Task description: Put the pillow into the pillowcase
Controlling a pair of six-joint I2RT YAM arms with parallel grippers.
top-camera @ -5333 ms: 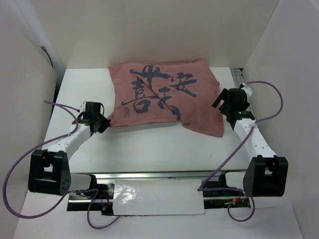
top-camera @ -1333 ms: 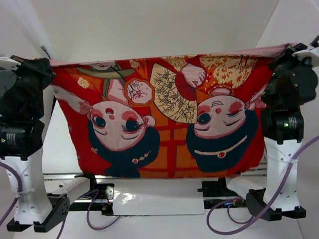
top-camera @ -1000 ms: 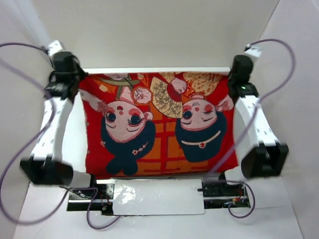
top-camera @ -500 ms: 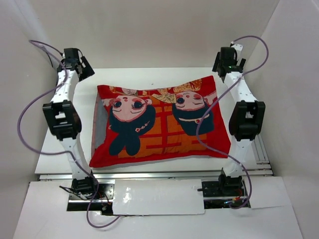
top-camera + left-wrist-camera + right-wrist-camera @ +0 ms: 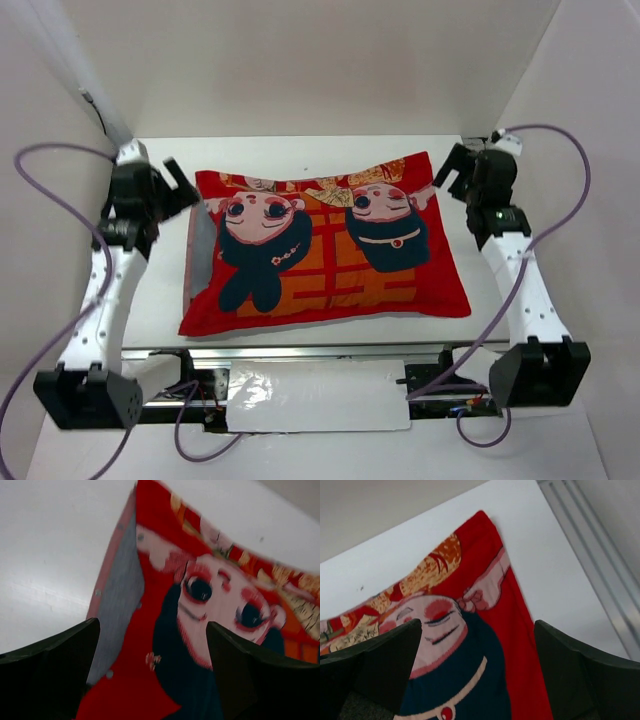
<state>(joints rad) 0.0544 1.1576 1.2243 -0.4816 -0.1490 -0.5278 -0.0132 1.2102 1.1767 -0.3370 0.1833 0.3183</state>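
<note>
The red pillowcase (image 5: 320,260), printed with two dark-haired cartoon faces, lies flat and thin on the white table (image 5: 300,150). The pillow itself is hidden. A pale grey strip (image 5: 197,250) with small round dots shows along the case's left end; I cannot tell whether it is lining or pillow. My left gripper (image 5: 180,188) hangs open just off the case's far left corner, holding nothing. My right gripper (image 5: 447,178) is open beside the far right corner. In the left wrist view the left gripper (image 5: 151,625) frames a face of the pillowcase (image 5: 220,605) and the grey strip (image 5: 120,605). The right wrist view has the right gripper (image 5: 477,625) over the pillowcase (image 5: 485,670).
White walls (image 5: 310,60) enclose the table on three sides. A metal rail (image 5: 320,352) runs along the near edge between the arm bases. A grooved rail (image 5: 595,565) lies along the table's right side, next to the case.
A second ago both grippers held the case spread up in the air. They have let go, the case lies on the table, and both arms have drawn back toward its far corners.
</note>
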